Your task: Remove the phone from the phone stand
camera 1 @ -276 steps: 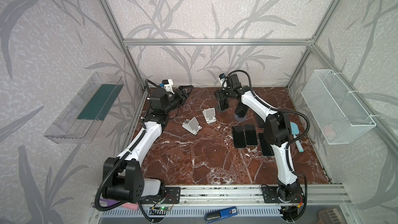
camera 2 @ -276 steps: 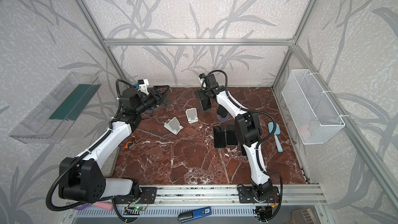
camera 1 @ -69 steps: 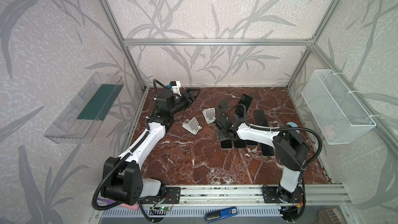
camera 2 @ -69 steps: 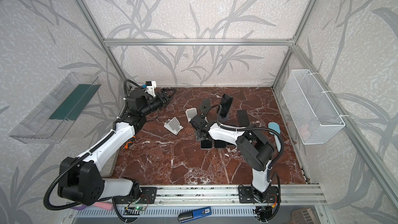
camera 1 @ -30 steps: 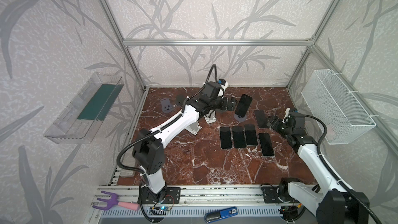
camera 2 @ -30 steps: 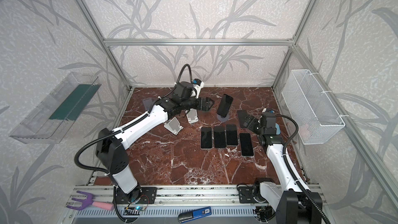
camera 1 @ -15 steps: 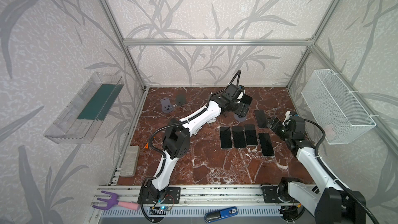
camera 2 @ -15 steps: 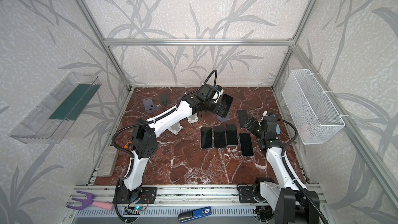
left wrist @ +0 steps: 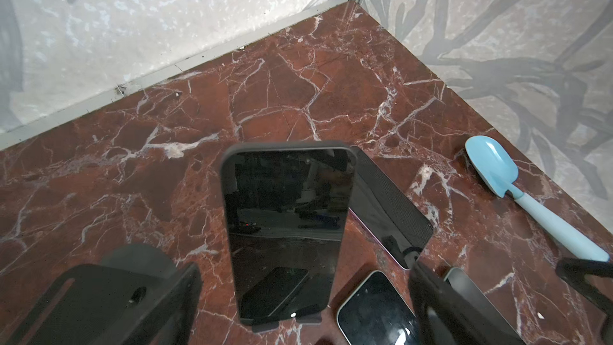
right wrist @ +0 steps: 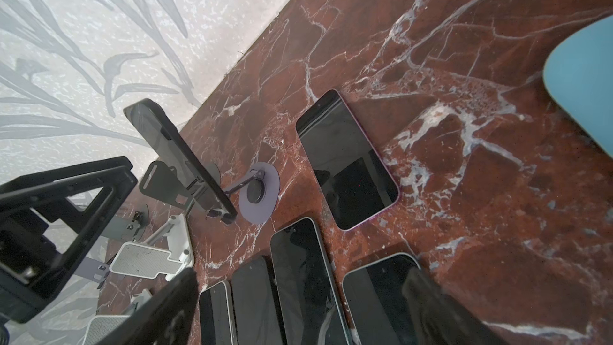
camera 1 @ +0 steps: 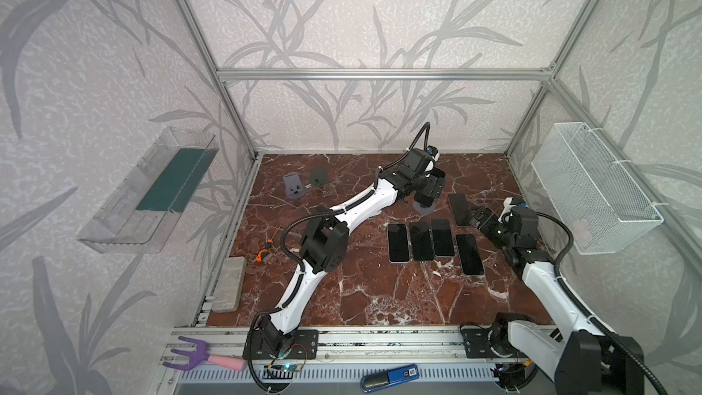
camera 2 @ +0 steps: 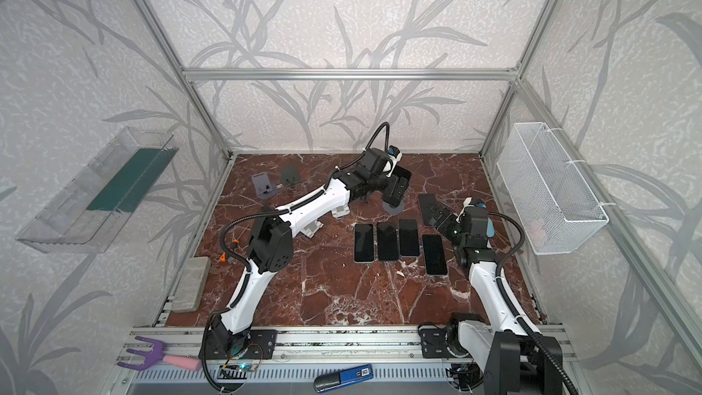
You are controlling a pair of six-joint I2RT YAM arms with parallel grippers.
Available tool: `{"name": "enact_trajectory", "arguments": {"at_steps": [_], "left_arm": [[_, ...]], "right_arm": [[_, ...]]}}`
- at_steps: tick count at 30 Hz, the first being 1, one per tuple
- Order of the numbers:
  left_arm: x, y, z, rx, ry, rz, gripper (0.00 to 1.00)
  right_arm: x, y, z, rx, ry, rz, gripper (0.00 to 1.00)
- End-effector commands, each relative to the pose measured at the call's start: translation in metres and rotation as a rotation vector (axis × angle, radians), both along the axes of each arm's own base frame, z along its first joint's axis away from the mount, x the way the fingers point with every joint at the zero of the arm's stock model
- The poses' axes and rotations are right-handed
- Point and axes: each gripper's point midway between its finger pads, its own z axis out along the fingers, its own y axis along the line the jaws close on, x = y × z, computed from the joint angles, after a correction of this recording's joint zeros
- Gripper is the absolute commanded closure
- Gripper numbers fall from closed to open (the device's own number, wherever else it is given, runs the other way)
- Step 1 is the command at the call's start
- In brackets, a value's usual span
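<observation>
Marble [camera 1: 380, 298] bears five flat phones [camera 1: 421, 241], stand [right wrist: 258, 195] one phone [left wrist: 287, 227]; end effectors [camera 1: 431, 188] [camera 1: 479, 218] gape, seemingly empty.

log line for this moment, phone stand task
phase: pre-grasp | phone: on stand | left gripper: open, at phone, no grip | right gripper: open, empty, by flat phones

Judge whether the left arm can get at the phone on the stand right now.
Probably yes. The left gripper is open, facing the phone on the phone stand; in the left wrist view nothing stands between its fingers and the phone.
</observation>
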Motion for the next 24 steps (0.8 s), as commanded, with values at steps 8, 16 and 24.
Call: {"name": "enact_trajectory", "arguments": {"at_steps": [8,16,24], "left_arm": [[0.012,-0.021,-0.018,-0.032,-0.064,-0.008,0.01],[0.025,-0.026,-0.035,-0.005,-0.069,0.009,0.01],[0.032,-0.021,-0.049,0.042,-0.071,0.045,0.11]], "right_arm": [[0.005,0.001,0.006,0.012,-0.044,0.004,0.03],[0.007,0.003,0.003,0.018,-0.048,0.021,0.02],[0.009,0.005,-0.002,0.027,-0.042,0.027,0.02]]}}
